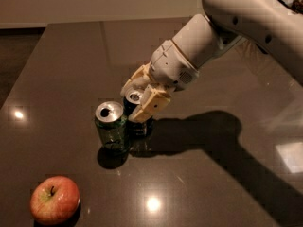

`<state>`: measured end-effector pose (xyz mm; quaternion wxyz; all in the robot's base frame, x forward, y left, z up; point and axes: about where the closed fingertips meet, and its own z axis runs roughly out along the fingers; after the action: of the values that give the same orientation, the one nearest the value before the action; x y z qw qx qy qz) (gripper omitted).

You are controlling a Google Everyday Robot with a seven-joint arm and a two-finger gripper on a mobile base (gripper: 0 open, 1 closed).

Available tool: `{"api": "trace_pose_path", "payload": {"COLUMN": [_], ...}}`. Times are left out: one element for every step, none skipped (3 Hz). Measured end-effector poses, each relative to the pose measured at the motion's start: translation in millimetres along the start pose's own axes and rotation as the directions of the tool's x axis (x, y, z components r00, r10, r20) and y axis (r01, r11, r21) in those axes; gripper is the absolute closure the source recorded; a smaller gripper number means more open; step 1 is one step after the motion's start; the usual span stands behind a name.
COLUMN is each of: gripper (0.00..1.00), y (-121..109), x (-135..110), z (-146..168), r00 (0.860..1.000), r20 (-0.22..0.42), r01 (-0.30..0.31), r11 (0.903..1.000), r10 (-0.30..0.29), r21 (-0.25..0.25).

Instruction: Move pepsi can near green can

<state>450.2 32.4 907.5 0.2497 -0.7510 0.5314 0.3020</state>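
Note:
The green can [111, 126] stands upright on the dark table [213, 183], left of centre. The pepsi can [138, 121] stands just to its right, almost touching it; only its silver top and a dark strip of its side show. My gripper [137, 102] reaches down from the upper right, with its cream fingers [149, 107] opening around the pepsi can's upper part. The can's lower end is at the table surface.
A red apple [55, 199] lies at the front left of the table. The white arm [222, 37] crosses the upper right and casts a wide shadow over the right side of the table. The table's left edge runs along the far left.

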Motion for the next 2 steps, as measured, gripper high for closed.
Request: {"api": "trace_pose_path", "payload": {"gripper": [0.05,0.0], "y": [-0.2,-0.2], "x": [-1.5,-2.4], "z": [0.7,1.5], "r00": [1.0,1.0], "r20": [0.0,0.0], "r01": [0.001,0.003], "r11": [1.0,1.0], "r10": [-0.001,-0.003], "r21": [0.0,0.0]}}
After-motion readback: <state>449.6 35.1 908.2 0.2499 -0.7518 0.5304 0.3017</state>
